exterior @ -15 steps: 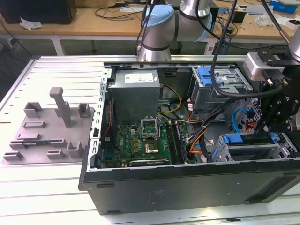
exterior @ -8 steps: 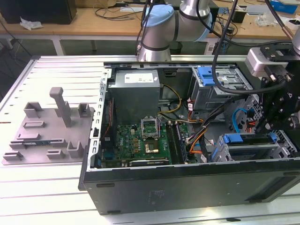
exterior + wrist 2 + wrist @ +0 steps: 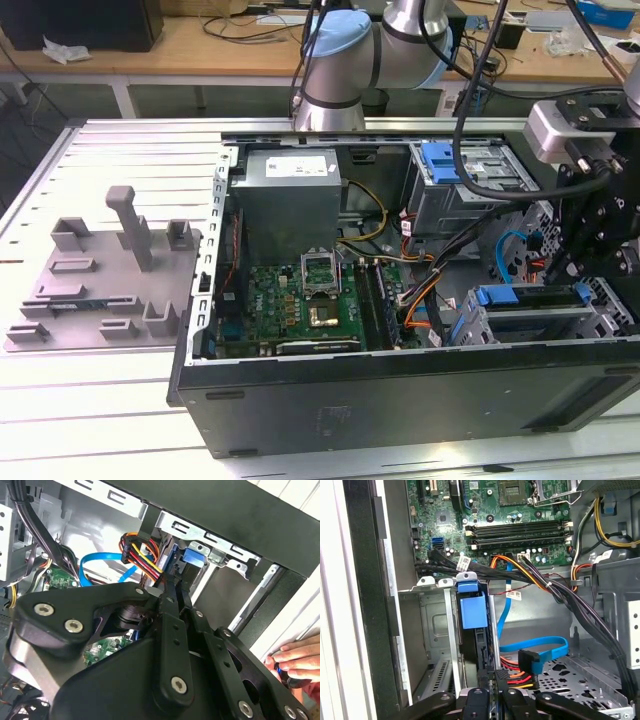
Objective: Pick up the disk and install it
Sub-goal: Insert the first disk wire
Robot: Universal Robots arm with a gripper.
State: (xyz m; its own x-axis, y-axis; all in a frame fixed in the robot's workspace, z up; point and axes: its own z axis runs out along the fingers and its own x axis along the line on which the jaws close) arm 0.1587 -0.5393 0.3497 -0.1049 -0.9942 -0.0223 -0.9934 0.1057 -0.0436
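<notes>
The disk [image 3: 472,650] stands on edge in a slot of the lower drive cage [image 3: 432,630], with its blue carrier tab [image 3: 471,607] at the end toward the motherboard. In the exterior view the disk [image 3: 535,305] lies in the cage at the open computer case's right. My gripper [image 3: 492,677] is at the disk's other end, its two fingers [image 3: 169,610] drawn close together. Whether they pinch the disk's rim is hidden. My gripper [image 3: 580,275] hangs over that cage in the exterior view.
A person's hand [image 3: 295,662] holds a dark object outside the case. Orange, red and blue cables [image 3: 530,665] crowd beside the cage. A second cage with a blue bracket [image 3: 440,160] sits behind it. A grey fixture plate [image 3: 100,280] lies on the table at the exterior view's left.
</notes>
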